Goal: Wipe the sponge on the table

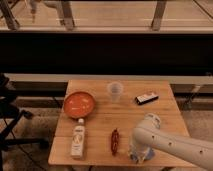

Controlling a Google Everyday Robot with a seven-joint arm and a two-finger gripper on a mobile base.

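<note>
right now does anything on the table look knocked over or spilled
Only the white bottle looks odd: it lies on its side in front of the orange plate. The cup stands upright and no spill shows. The end effector sits low at the front edge of the table.

An orange bowl sits on the left side of the bench. A clear cup stands upright near the far edge, just right of the bowl. Farther right lies a black-and-white bar, turned a little slanted. Near the front left, a white bottle lies flat on its side with its cap pointing at the bowl. Beside it, to the right, lies a small red thing, long and thin. The gripper is low over the front right part, right of the red thing. A black stand is on the floor at the left.
</note>
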